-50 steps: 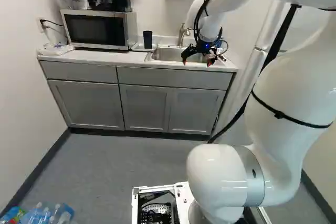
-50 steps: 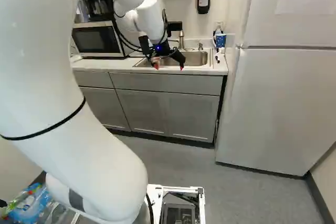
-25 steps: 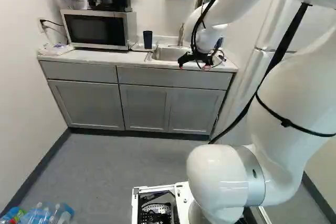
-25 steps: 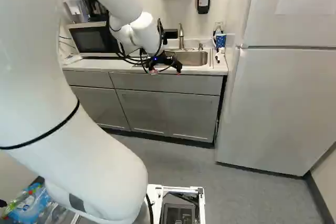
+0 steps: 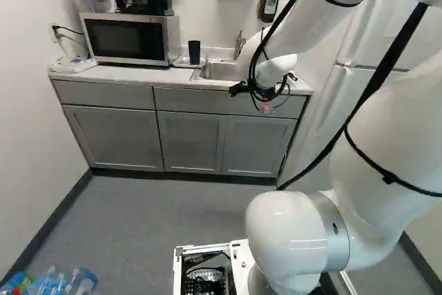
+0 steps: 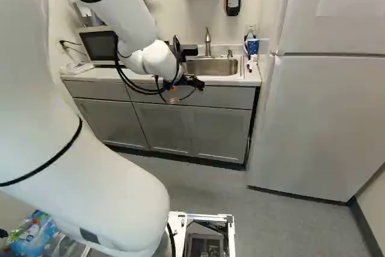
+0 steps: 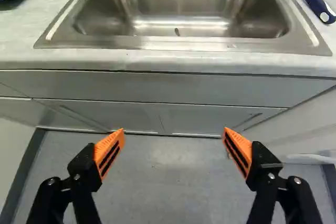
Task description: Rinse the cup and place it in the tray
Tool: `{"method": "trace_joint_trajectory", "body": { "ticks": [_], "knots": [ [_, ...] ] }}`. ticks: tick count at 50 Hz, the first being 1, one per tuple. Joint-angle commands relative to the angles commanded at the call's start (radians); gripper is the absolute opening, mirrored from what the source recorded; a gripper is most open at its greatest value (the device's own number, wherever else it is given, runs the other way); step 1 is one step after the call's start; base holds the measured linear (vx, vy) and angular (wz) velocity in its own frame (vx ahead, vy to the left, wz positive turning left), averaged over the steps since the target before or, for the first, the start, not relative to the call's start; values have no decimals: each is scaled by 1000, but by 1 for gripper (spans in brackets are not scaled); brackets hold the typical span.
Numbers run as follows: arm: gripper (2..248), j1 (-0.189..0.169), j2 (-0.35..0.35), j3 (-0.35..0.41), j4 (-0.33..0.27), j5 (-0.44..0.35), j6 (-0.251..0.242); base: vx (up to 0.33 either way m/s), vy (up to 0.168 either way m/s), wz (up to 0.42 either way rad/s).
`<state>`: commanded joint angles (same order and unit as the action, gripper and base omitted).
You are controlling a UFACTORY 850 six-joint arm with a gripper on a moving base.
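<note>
We see the gripper (image 6: 185, 91) released, fingers wide apart with nothing between the orange pads (image 7: 110, 151), in front of the counter edge (image 7: 173, 62) by the sink (image 7: 181, 3). Dark cup (image 5: 194, 52) stands upright in the tray (image 5: 181, 62), beside the sink, between it and the microwave (image 5: 128, 39) in our left base view.

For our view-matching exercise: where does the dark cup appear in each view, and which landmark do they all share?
Left base view: dark cup on the tray, between microwave and sink.
Right base view: not visible.
Wrist view: only its lower part, on the tray beside the sink.
Shared landmark: sink.
</note>
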<state>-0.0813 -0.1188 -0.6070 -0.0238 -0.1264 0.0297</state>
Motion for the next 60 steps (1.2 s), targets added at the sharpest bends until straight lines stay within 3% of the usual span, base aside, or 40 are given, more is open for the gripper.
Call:
{"method": "trace_joint_trajectory", "body": {
  "ticks": [30, 60],
  "knots": [
    [247, 37, -73, 236, 11, -339, -14, 0, 0, 0],
    [247, 63, -124, 400, 18, -575, -23, 0, 0, 0]
  ]
}}
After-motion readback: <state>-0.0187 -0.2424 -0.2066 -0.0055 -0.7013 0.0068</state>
